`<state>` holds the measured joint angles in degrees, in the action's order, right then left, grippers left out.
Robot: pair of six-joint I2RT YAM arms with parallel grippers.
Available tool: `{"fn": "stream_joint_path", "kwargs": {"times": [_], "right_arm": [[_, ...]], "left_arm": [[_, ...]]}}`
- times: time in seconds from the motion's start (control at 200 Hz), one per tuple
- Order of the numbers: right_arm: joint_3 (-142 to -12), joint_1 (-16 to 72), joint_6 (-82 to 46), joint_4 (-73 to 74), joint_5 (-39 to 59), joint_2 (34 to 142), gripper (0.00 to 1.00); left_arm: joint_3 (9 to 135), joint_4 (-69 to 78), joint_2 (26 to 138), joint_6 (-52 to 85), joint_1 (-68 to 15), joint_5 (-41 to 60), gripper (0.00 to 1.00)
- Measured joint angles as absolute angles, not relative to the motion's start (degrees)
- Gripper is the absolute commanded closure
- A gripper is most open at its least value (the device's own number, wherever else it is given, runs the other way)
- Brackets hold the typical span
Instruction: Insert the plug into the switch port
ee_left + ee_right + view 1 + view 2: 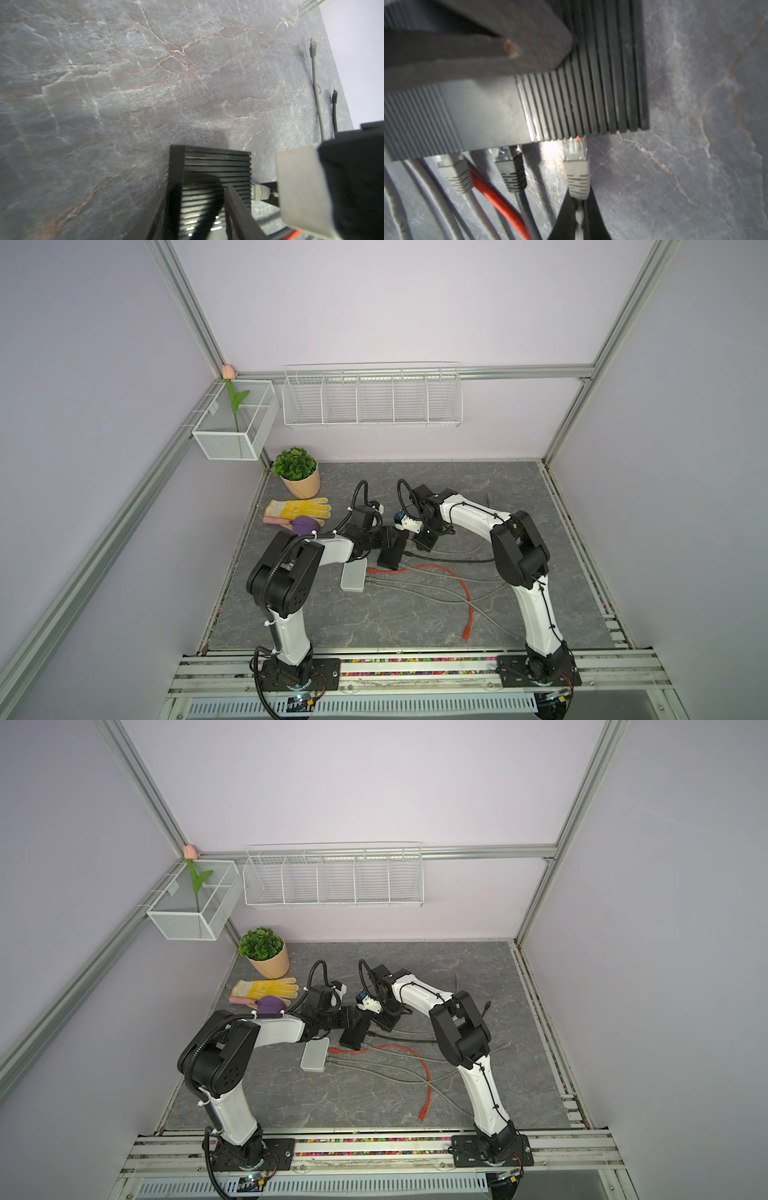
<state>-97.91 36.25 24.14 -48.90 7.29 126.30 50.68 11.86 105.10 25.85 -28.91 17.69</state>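
Two robot arms meet near the middle of a grey marble-patterned table [540,506]. A black network switch [392,553] with a ribbed casing lies there. The left gripper [395,538] is closed around the switch. In the left wrist view its dark fingers [239,209] straddle the casing.

The right gripper [578,209] is clenched on the rubber boot of a grey plug [576,166], just behind the connector. The plug's clear tip meets the switch's port face at the end nearest a corner of the casing. Whether it is seated in a port cannot be told.

Beside it along the same face sit a black plug [511,170] and another grey connector [455,172], with a red cable [500,203] running between them.

In both top views a white box [354,576] lies just in front of the switch, with cables trailing from it. A yellow work glove [299,508] and a potted plant [296,472] sit at the far left of the table.
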Motion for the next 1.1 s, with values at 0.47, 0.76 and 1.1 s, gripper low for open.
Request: {"fn": "stream_joint_path", "kwargs": {"times": [0.47,0.76,1.1], "right_arm": [[-91.6,36.8,20.6,-42.3,7.3,122.0,0.93],[-89.8,37.0,20.1,-41.1,7.1,120.5,0.93],[-87.7,37.2,19.7,-39.0,6.9,119.2,0.93]], "left_arm": [[50.4,11.7,103.6,25.9,-28.9,17.3,0.58],[50.1,11.7,102.4,25.9,-29.3,16.7,0.58],[49.5,11.9,101.9,25.9,-29.4,16.4,0.58]]}}
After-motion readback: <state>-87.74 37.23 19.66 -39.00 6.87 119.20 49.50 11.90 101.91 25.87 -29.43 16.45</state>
